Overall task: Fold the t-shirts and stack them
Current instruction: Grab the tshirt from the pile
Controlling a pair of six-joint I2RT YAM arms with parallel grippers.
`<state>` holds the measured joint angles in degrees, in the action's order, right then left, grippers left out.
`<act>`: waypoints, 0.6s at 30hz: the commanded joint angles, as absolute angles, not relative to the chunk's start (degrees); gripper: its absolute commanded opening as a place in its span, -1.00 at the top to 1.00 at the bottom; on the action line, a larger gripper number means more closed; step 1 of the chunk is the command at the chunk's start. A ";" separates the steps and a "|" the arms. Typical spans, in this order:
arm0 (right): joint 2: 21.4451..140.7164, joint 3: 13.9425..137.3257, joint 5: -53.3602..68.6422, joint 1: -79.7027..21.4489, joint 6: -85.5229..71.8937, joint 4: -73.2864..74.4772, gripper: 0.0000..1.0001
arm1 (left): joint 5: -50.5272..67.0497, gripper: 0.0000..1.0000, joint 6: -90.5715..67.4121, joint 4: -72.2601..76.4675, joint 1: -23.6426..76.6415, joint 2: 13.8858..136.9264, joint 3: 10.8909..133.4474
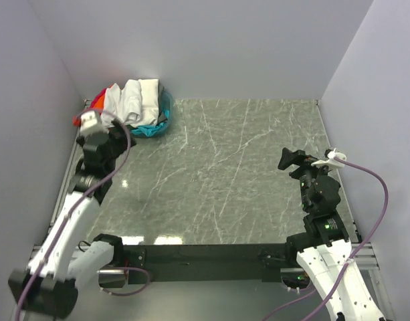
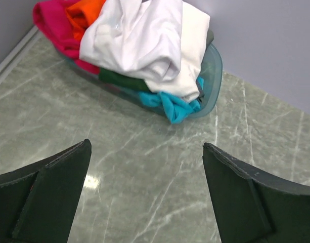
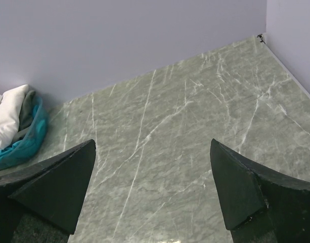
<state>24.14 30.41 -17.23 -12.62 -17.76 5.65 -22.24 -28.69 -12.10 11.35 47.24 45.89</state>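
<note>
The t-shirts lie heaped in a teal plastic basket point(image 2: 214, 66) at the table's back left corner. A plain white t-shirt point(image 2: 139, 40) is on top, with orange point(image 2: 84, 12) and magenta-pink point(image 2: 51, 25) ones to the left of it and dark green point(image 2: 119, 78) and teal point(image 2: 177, 104) ones under it. My left gripper point(image 2: 146, 144) hovers open just in front of the basket, nothing between its fingers. From the top view the pile point(image 1: 134, 100) sits just beyond the left gripper point(image 1: 97, 127). My right gripper point(image 1: 291, 160) stands open over the right side of the table, far from the shirts point(image 3: 10, 111).
The grey marbled tabletop point(image 1: 225, 174) is walled in by pale panels at the left, back and right. A purple cable point(image 1: 375, 187) loops off the right arm near the right wall. The arm bases sit on a black rail point(image 1: 205, 254) at the near edge.
</note>
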 commanded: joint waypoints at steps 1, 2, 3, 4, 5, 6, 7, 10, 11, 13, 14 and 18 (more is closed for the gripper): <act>24.61 30.23 -17.40 -12.74 -18.02 6.06 -1.00 | -22.49 -0.96 -24.18 -7.92 11.60 57.81 56.41; 24.70 30.06 -17.40 -12.74 -18.10 6.06 -1.00 | -23.11 -0.96 -22.95 -7.21 11.60 60.09 57.90; 24.70 29.97 -17.32 -12.83 -18.37 6.24 -1.00 | -23.64 -0.94 -22.07 -5.03 11.43 64.47 60.44; 24.61 29.97 -17.14 -12.75 -18.37 6.24 -1.00 | -24.43 -0.93 -21.36 -4.31 11.34 66.69 61.77; 24.70 29.97 -16.96 -12.74 -18.37 6.33 -1.00 | -24.35 -0.93 -20.23 -3.87 11.16 68.97 63.27; 24.61 29.97 -16.79 -12.74 -18.37 6.42 -1.00 | -24.00 -0.90 -19.78 -3.95 10.90 73.52 64.85; 24.35 30.06 -16.61 -12.74 -18.37 6.59 -1.00 | -23.21 -0.89 -19.51 -5.17 10.29 75.83 68.26; 23.56 30.15 -16.79 -12.74 -18.54 7.03 -1.00 | -22.59 -0.83 -18.20 -5.45 9.67 83.48 73.11; 23.38 29.97 -16.70 -12.74 -18.54 6.94 -1.00 | -22.24 -0.81 -18.02 -5.36 9.41 85.15 73.91; 22.77 29.80 -16.52 -12.74 -18.54 6.94 -1.00 | -21.71 -0.73 -17.67 -5.45 8.79 89.81 76.37; 22.76 29.71 -16.09 -12.66 -18.54 6.68 -1.00 | -21.71 -0.65 -17.49 -5.19 8.53 92.52 77.07; 22.41 29.44 -15.38 -12.74 -18.63 6.68 -1.00 | -21.27 -0.41 -16.96 -4.74 8.00 97.73 80.14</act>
